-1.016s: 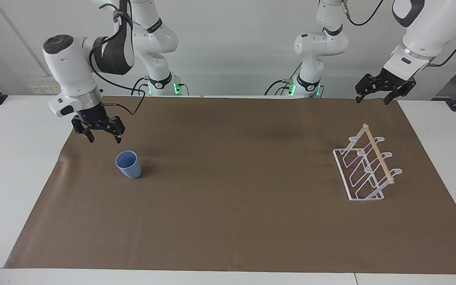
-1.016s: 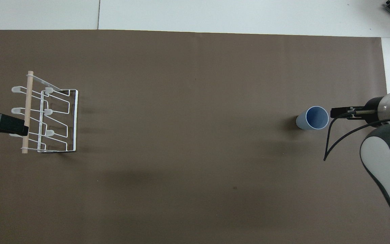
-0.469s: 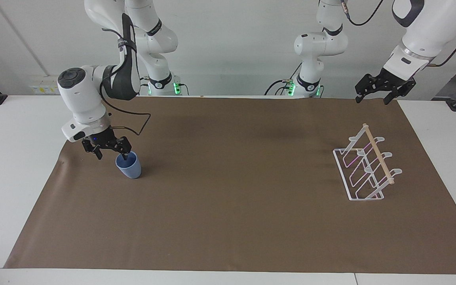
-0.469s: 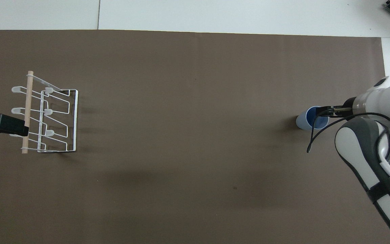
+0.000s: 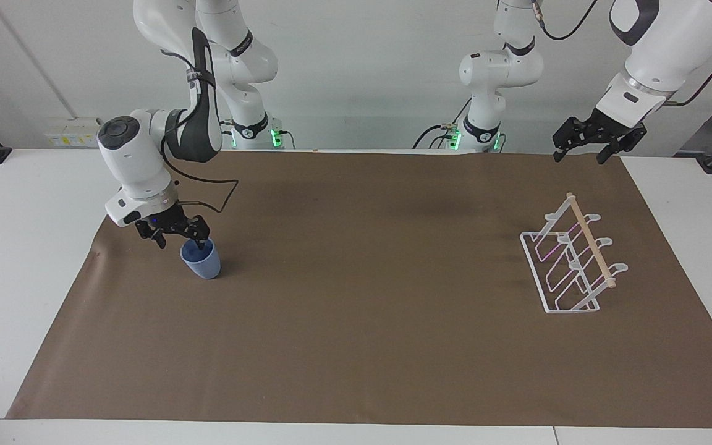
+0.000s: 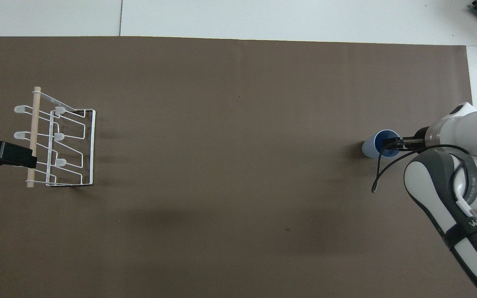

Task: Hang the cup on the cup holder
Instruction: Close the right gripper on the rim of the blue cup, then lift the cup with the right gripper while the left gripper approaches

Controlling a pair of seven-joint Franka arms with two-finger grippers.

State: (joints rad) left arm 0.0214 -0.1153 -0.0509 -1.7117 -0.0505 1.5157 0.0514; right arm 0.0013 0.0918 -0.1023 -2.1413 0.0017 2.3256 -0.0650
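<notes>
The light-blue cup stands upright on the brown mat toward the right arm's end of the table; it also shows in the overhead view. My right gripper is open and low at the cup's rim, with one finger at or inside the rim and the other outside it, on the side toward the table's end. The gripper shows at the rim in the overhead view too. The white wire cup holder with its wooden rod stands toward the left arm's end. My left gripper is open, empty and raised, and waits beside the holder.
The brown mat covers most of the white table. A black cable loops from the right wrist, close above the mat.
My right gripper has come down from above the mat beside the cup to the cup's rim, one finger now at or in the opening. The cup, the holder and the left arm have stayed put.
</notes>
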